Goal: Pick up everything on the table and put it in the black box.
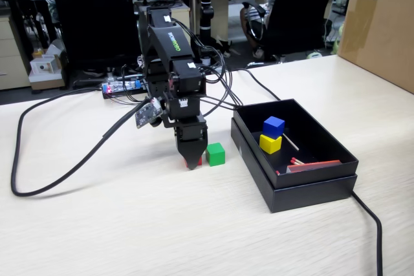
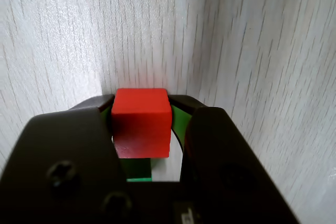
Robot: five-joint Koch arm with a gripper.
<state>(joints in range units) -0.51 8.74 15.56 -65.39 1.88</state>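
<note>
The red cube [image 2: 142, 121] sits directly between the 2 jaws of the end effector [image 1: 192, 161], at its very tip, so nothing has to be reached for: the coming move turns on lifting straight up and then carrying the cube toward the black box [image 1: 304, 182], which lies to the right of the end effector in the fixed view. In the wrist view both jaws press against the cube's sides, so the end effector appears closed on the red cube, with the cube resting on or just above the bench [image 1: 97, 224]. The green cube [image 1: 215, 154] stands on the bench just beside the end effector, between it and the black box, so the carry likely needs height first. The blue cube [image 1: 273, 127] and yellow cube [image 1: 270, 143] already lie inside the box, touching. The arm stands bent over, its forearm pointing steeply down at the bench.
</note>
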